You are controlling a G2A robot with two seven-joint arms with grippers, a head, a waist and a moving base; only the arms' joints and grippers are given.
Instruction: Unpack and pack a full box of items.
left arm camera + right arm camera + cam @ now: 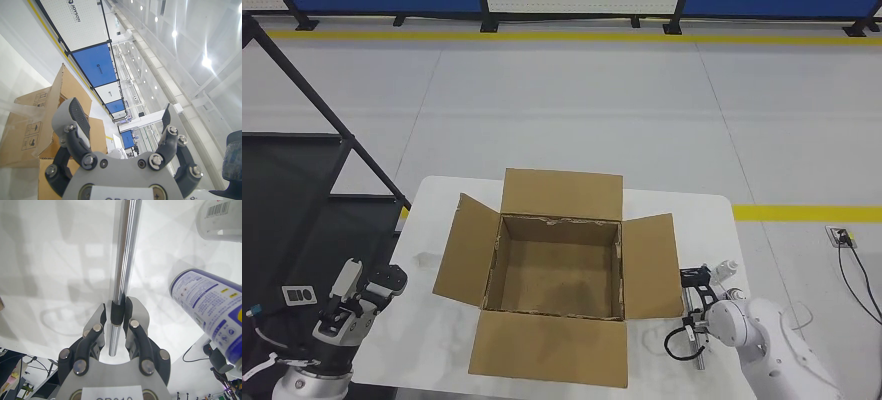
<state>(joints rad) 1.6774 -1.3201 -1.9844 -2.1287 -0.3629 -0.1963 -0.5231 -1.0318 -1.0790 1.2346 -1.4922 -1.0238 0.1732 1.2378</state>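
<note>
the box [562,192] stands open, seemingly emptied. right of the box, the right gripper [116,309] is closing on a metal rod [124,247] at its black sleeve, probably for grip, near a spray can [208,313]. left of the box, the left gripper [121,109] gapes wide, holding nothing.

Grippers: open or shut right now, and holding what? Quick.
Left gripper: open, empty.
Right gripper: partly open, closing on the metal rod, not holding it yet.
</note>
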